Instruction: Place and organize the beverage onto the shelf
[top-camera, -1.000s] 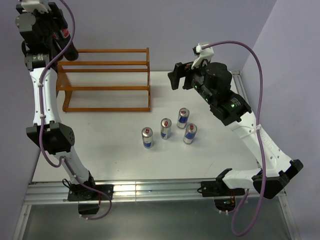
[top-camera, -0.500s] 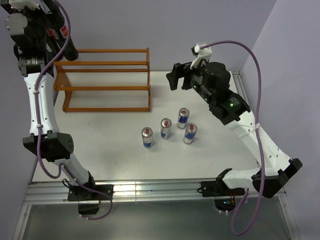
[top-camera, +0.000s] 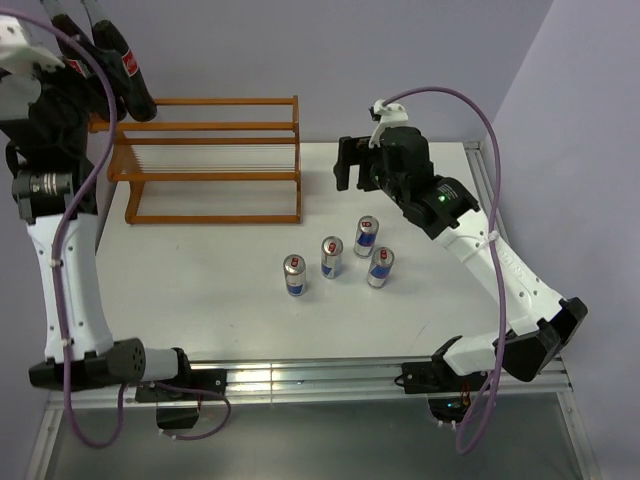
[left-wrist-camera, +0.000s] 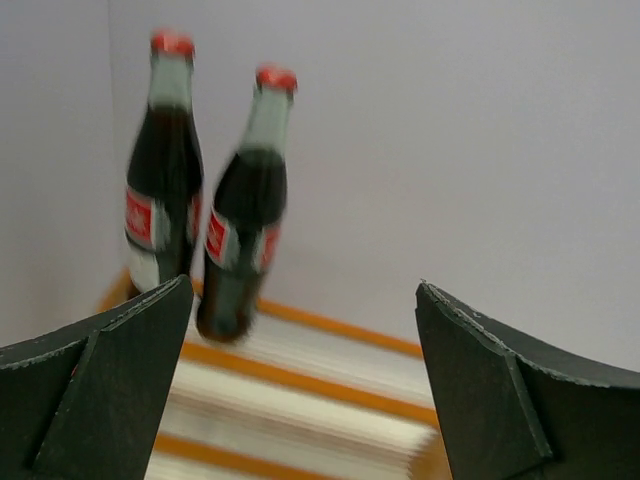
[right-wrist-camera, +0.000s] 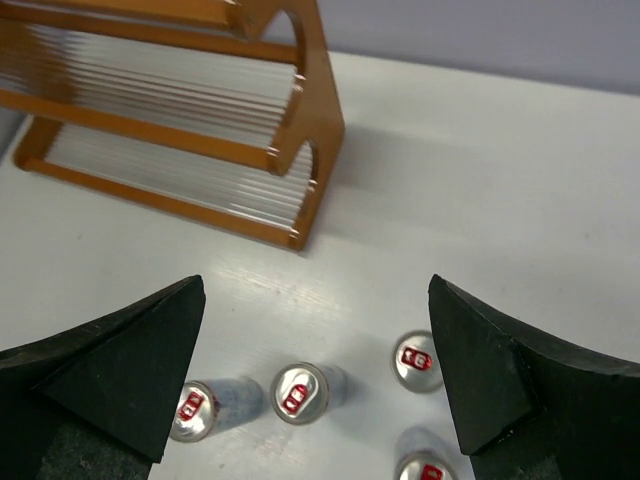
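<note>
Lavender walls close in a white desk (top-camera: 200, 300). The orange-brown wooden shelf (top-camera: 215, 175) sits toward the desk's 10 o'clock corner. Two cola bottles (left-wrist-camera: 243, 215) stand upright, just beside each other, on the shelf's top tier at its 9 o'clock end; they are slightly blurred in the left wrist view. Four slim blue-and-silver cans (top-camera: 331, 257) stand upright in a loose cluster near the middle of the desk, at about 5 o'clock from the shelf, none touching another. The left tool (left-wrist-camera: 302, 290) is spread wide and holds nothing, facing the bottles without touching them. The right tool (right-wrist-camera: 315, 285) is likewise spread and empty, hanging above the desk at 12 o'clock of the cans.
</note>
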